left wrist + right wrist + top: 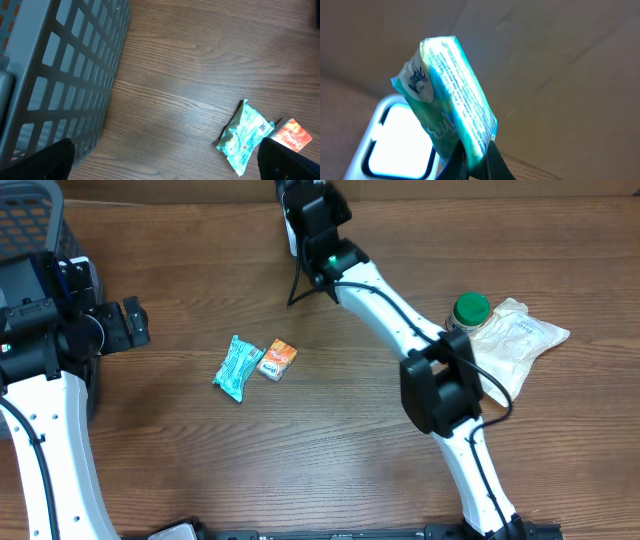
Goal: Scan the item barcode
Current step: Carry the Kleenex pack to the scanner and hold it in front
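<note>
Okay, your right gripper (475, 159) clamps its jaws on the tissue pack (451, 95) by the far desk (300, 450) edge, long axis sticking out of the grip, tilted left. Your left gripper (140, 323) jaws: spread wide, empty.

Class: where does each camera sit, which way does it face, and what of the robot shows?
Overhead: above the table, looking down; both arms show.
Left wrist: looks down at basket and teal packet; fingertips of open left gripper show.
Right wrist: looks along shut right gripper holding tissue pack near scanner.
Shared: overhead and left wrist both show the teal packet.
</note>
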Action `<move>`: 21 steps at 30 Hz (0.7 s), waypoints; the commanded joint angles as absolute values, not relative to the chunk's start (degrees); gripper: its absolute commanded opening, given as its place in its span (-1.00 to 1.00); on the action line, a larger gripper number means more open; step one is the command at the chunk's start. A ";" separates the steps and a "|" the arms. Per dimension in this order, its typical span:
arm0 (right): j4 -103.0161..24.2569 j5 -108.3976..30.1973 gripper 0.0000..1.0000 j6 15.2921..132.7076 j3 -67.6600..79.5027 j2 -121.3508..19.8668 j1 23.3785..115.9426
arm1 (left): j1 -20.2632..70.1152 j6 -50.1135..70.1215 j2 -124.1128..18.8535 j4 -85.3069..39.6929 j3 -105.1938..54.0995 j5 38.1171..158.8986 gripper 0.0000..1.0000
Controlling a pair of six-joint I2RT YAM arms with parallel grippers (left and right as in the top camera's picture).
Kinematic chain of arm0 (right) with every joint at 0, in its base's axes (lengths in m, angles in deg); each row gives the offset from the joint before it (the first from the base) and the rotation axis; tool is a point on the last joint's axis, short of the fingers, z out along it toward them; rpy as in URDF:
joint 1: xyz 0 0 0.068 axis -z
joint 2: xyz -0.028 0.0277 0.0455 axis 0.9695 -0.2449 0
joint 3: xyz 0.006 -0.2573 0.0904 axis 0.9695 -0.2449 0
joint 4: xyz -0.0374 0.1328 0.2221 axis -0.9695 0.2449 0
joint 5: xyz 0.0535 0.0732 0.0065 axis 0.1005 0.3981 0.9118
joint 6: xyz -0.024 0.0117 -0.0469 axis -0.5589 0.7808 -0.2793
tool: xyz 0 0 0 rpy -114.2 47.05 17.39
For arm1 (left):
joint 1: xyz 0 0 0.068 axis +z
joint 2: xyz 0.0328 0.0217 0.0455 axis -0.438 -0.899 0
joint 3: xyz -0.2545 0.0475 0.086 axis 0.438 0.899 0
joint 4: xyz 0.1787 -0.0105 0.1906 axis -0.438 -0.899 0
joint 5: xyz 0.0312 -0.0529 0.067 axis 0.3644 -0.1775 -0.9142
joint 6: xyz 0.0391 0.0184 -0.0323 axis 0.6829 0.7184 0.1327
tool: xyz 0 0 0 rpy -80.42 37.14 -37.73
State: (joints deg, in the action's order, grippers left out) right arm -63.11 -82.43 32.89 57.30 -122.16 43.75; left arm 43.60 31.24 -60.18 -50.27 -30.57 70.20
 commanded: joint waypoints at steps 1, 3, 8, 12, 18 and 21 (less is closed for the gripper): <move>-64.70 -83.76 -0.92 26.59 58.02 -124.13 43.03 | 43.25 31.89 -60.38 -50.10 -30.90 70.71 0.99; -65.09 -83.83 -0.92 26.61 58.02 -124.87 42.98 | 43.25 31.89 -60.38 -50.10 -30.90 70.71 0.99; -65.79 -83.98 -0.92 26.83 58.02 -124.98 42.98 | 43.25 31.89 -60.38 -50.10 -30.90 70.71 0.99; -66.38 -83.96 -0.93 26.88 58.02 -124.98 42.98 | 43.25 31.89 -60.38 -50.10 -30.90 70.71 0.99; -66.36 -83.98 -0.92 27.05 58.02 -124.98 42.92 | 43.25 31.89 -60.38 -50.10 -30.90 70.71 0.99; -66.25 -84.25 -0.92 27.03 58.02 -124.94 42.77 | 43.25 31.92 -60.38 -50.10 -30.90 70.71 0.99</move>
